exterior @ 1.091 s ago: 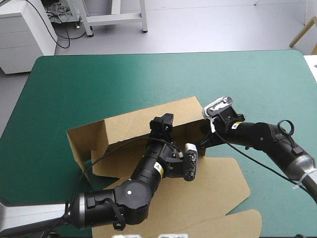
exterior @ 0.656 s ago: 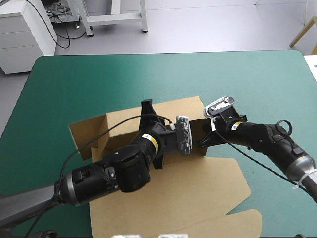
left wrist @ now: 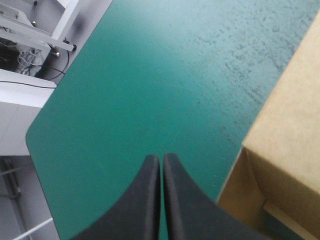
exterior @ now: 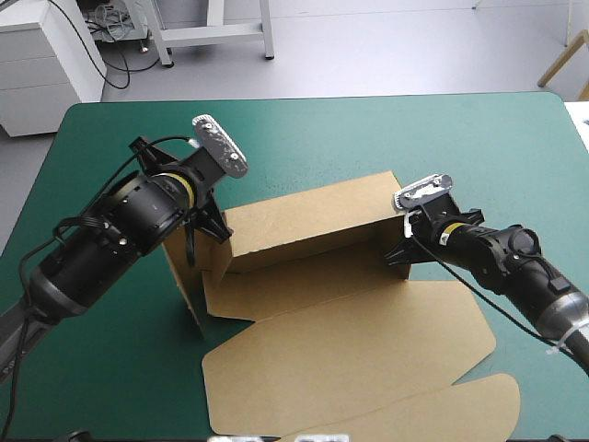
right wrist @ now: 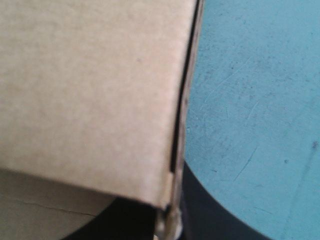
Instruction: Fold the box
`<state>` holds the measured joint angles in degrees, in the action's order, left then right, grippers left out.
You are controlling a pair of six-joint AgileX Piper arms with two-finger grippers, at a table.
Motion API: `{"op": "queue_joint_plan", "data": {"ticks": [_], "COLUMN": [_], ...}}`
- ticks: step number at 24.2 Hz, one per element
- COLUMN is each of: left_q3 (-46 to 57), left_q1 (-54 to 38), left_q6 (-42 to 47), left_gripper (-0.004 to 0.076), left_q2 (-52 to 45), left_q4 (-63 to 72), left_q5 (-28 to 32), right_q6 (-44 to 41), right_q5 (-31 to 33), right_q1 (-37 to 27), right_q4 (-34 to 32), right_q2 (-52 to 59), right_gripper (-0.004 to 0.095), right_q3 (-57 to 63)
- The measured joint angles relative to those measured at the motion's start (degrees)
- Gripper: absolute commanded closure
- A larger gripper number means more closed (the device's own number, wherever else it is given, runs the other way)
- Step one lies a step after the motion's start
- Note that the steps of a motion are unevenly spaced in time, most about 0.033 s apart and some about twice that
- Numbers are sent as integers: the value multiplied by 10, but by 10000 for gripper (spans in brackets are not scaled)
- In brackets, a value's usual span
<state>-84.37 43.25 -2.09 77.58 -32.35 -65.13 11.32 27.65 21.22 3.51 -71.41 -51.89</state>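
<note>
The brown box [exterior: 313, 221] lies mid-table with its long back wall raised and its lid [exterior: 350, 359] flat toward the near edge. My left gripper [exterior: 213, 230] is at the box's left end, just outside the corner. In the left wrist view this gripper [left wrist: 161, 159] is shut and empty over the teal-green cover, with the box corner [left wrist: 290, 135] beside it. My right gripper [exterior: 398, 255] sits at the box's right end. In the right wrist view its black fingers [right wrist: 172, 220] pinch the edge of the end wall [right wrist: 90, 85].
The lid's rounded flaps [exterior: 423, 414] reach almost to the table's near edge. The teal-green cover [exterior: 386, 138] stretches from the box to the far edge, and a strip of it [exterior: 101, 350] shows left of the box.
My left gripper rose out of the box's inside, swung to its left end and shut. The long wall still leans forward and the lid lies farther right. The right gripper kept its hold.
</note>
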Motion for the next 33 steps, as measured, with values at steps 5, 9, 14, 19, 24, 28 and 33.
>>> {"op": "queue_joint_plan", "data": {"ticks": [5, 9, 14, 19, 24, 28, 33], "left_q3": [0, 0, 1, 2, 2, 2, 2], "left_q1": [-55, -107, -185, -269, -320, -320, -320], "left_q6": [0, -3, -38, -52, -53, -53, -54], "left_gripper": [720, 720, 720, 720, 720, 720, 721], "left_q2": [-25, -35, -35, -35, -35, -35, -35], "left_q4": [38, 63, 130, 182, 195, 199, 198], "left_q5": [-4, -4, -1, 19, 30, 31, 36], "right_q6": [-46, -70, -78, -91, -117, -119, -105], "right_q5": [20, 42, 95, 173, 228, 245, 301], "right_q1": [0, 0, 0, -1, -1, -1, -1], "right_q4": [-35, -50, -56, -59, -70, -71, -59], "right_q2": [13, 26, 35, 37, 30, -45, -191], "right_gripper": [927, 927, 927, 927, 928, 928, 928], "right_q3": [0, -2, -31, -91, -129, -152, -299]}}
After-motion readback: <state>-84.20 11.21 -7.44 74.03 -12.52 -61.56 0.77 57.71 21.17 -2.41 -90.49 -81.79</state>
